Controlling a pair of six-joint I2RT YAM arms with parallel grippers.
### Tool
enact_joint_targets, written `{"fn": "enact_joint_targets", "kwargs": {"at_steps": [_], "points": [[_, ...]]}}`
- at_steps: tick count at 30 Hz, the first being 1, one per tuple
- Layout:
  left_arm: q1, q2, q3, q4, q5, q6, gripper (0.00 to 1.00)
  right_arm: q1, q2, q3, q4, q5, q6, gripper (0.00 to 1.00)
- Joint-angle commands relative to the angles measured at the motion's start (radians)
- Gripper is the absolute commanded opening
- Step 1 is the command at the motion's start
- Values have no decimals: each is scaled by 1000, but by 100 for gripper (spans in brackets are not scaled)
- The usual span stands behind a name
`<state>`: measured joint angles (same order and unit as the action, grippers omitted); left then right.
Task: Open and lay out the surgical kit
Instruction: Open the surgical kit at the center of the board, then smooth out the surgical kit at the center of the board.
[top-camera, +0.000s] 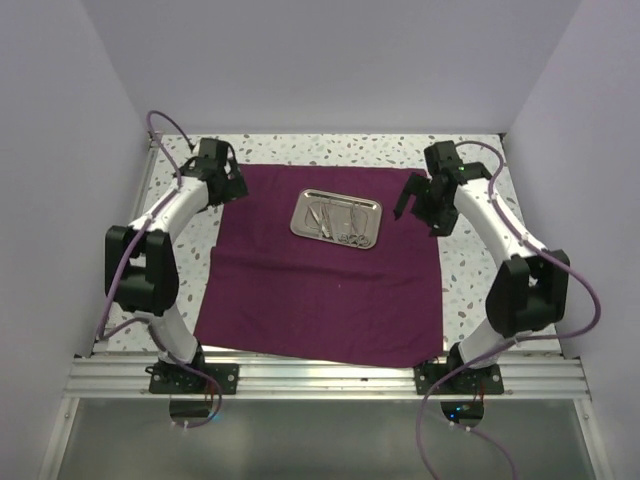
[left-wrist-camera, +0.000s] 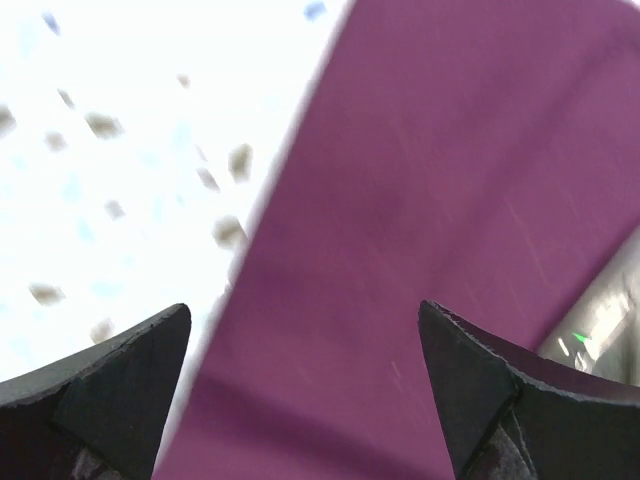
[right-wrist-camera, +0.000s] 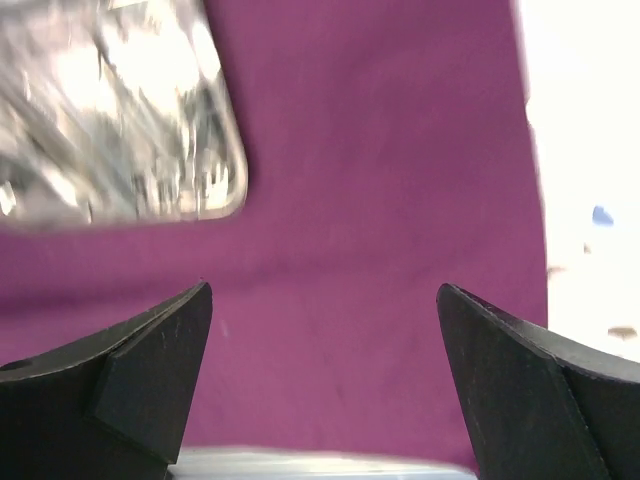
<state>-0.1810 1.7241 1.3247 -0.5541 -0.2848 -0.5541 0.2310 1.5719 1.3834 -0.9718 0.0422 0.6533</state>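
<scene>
While poised over the purple cloth wrap (top-camera: 320, 290), left pincer (left-wrist-camera: 305, 320) wide apart, right pincer (right-wrist-camera: 325, 290) wide apart, both empty.

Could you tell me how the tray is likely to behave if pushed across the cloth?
The tray looks thin and rigid, so it should move as one piece. It rests on loose cloth, which may bunch and drag along rather than let it slide. The instruments lying loose inside would likely shift.
</scene>
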Motion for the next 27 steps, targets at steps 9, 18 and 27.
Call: {"fn": "enact_joint_targets", "kwargs": {"at_steps": [9, 18, 27], "points": [[172, 351, 295, 177, 206, 172, 100, -176, 434, 354, 61, 151, -20, 98], [172, 460, 311, 186, 280, 183, 98, -185, 651, 485, 47, 194, -4, 97], [172, 515, 343, 155, 280, 178, 52, -183, 812, 562, 62, 144, -30, 62]]}}
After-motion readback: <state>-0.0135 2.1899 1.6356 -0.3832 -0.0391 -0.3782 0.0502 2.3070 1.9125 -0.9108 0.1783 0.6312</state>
